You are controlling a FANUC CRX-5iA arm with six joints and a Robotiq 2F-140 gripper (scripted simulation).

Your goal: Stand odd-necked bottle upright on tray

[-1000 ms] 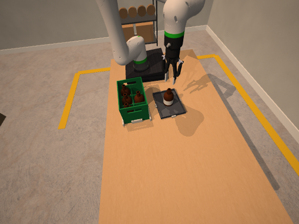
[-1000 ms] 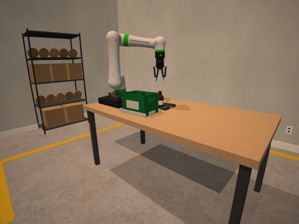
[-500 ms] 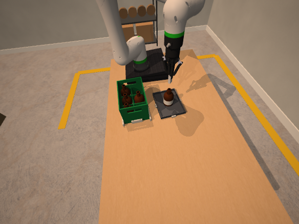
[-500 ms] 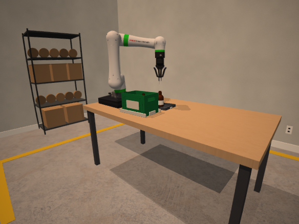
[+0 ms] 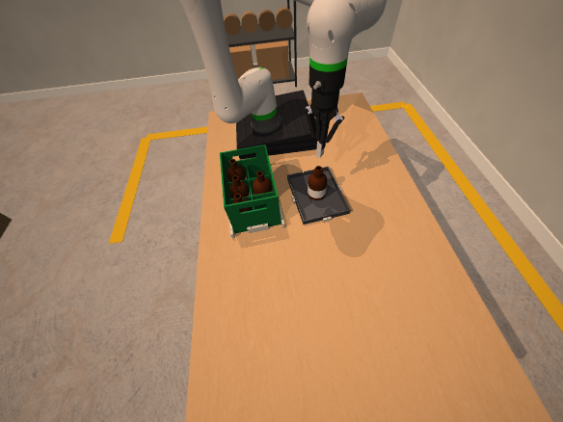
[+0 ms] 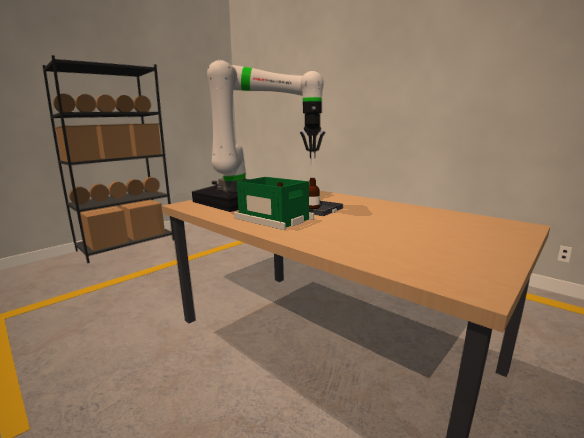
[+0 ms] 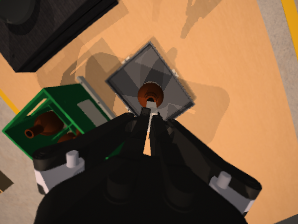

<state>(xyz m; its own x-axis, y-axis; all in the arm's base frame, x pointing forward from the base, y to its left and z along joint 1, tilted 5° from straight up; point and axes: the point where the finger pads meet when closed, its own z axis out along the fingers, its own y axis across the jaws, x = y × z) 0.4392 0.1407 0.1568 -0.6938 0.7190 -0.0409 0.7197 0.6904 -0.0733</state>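
Bottle (image 5: 317,183) (image 6: 314,195) (image 7: 150,94) on tray (image 5: 328,208) (image 6: 330,207) (image 7: 175,95), four crated bottles visible from top

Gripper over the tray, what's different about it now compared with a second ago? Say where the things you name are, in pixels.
The gripper (image 5: 319,155) (image 6: 312,159) (image 7: 150,108) has closed: its fingers were spread apart and have come together, with nothing between them. Its place above the bottle on the tray (image 5: 317,183) (image 6: 314,195) (image 7: 150,93) looks unchanged. That bottle, the tray (image 5: 330,212) (image 6: 332,206) (image 7: 131,62) and the green crate (image 5: 255,217) (image 6: 292,207) (image 7: 65,90) stayed put.
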